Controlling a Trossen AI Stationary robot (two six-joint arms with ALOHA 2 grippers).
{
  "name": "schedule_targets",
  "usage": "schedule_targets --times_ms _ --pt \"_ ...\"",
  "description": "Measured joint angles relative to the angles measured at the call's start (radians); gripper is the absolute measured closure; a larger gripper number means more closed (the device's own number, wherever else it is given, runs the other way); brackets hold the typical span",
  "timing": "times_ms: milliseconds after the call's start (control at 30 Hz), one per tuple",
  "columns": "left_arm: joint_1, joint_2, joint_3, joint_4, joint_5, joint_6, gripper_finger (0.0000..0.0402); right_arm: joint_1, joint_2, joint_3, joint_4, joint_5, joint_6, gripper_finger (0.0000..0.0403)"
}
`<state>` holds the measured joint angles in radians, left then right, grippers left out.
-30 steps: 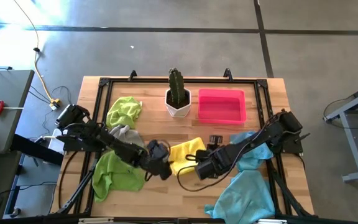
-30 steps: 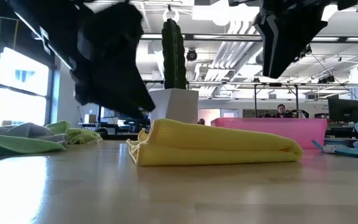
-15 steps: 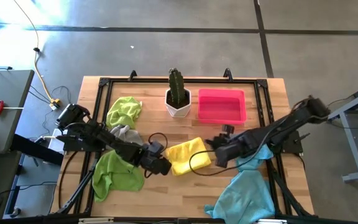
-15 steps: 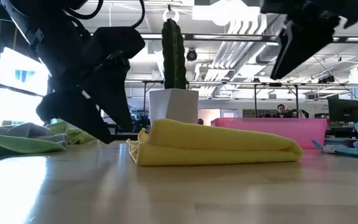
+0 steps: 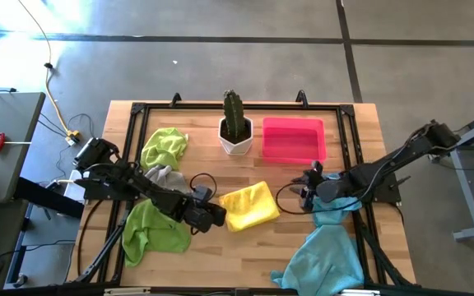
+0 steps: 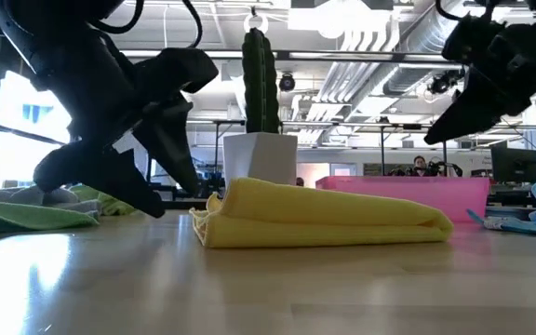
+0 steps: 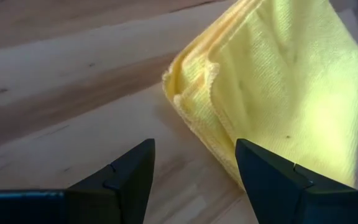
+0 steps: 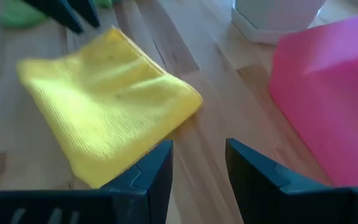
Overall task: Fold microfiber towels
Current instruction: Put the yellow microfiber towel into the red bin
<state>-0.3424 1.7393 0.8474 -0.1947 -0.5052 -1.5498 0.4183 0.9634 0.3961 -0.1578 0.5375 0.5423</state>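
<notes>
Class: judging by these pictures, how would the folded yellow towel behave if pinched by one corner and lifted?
The yellow towel would probably droop and unfold: its stacked layers lie loose at the edge. It looks light, and likely grippy rather than slippery, given its ribbed weave.

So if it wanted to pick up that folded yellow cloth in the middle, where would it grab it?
Probably the stacked-edge corner of the folded yellow microfiber towel, from the left gripper side. The layers meet there in a raised lip, and the open fingers are already near it, so one pinch should catch every layer.
</notes>
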Motion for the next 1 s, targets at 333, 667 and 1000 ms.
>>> schedule_targets --times_ms 333,667,1000 --pt "-0.004 0.134 0.004 0.248 -0.053 -0.120 0.0185 0.000 -0.010 -0.059 0.166 0.000 -0.024 0.0263" --pt "0.049 0.147 0.003 0.285 -0.065 -0.069 0.0189 0.000 -0.010 -0.059 0.163 0.001 -0.027 0.0263" --pt "0.119 0.150 0.000 0.277 -0.050 0.094 0.0296 0.000 -0.010 -0.059 0.163 0.008 -0.020 0.0263"
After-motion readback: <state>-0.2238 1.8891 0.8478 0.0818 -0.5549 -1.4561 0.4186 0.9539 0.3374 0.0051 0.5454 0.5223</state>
